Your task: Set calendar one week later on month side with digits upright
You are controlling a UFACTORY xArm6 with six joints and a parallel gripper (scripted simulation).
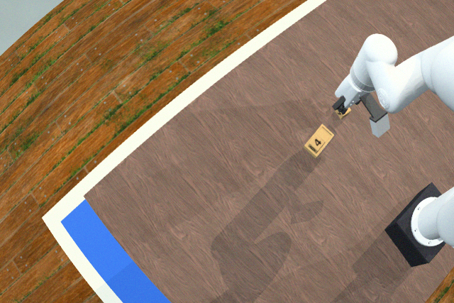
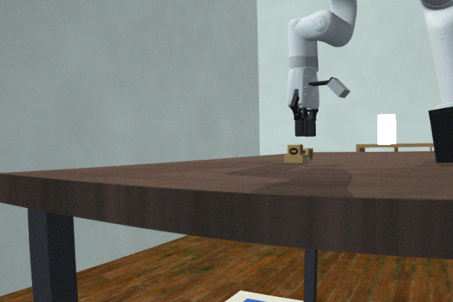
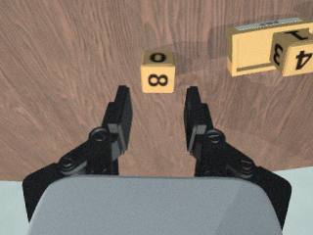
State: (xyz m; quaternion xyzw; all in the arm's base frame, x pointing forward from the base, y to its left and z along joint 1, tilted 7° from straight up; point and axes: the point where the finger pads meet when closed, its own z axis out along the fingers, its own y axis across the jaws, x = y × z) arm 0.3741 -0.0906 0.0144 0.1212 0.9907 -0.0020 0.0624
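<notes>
The tray (image 1: 325,132) (image 2: 291,159) (image 3: 250,55) lies flat on the table, its pale label strip showing in the wrist view. One cube (image 1: 317,142) (image 2: 294,151) (image 3: 299,60) stands in one end of it, with 4 on top. Its sides show 3 and 1 in the wrist view and 0 in the exterior view. The other cube (image 1: 347,112) (image 2: 309,153) (image 3: 157,79) stands on the table beyond the tray's free end, with 8 and 0 showing in the wrist view. My gripper (image 1: 341,110) (image 2: 305,135) (image 3: 157,100) is part open and empty, pointing down above this loose cube.
The tray with its cube is close beside the loose cube, to the right in the wrist view. The arm's black base (image 1: 410,231) stands on the table at the lower right of the top view.
</notes>
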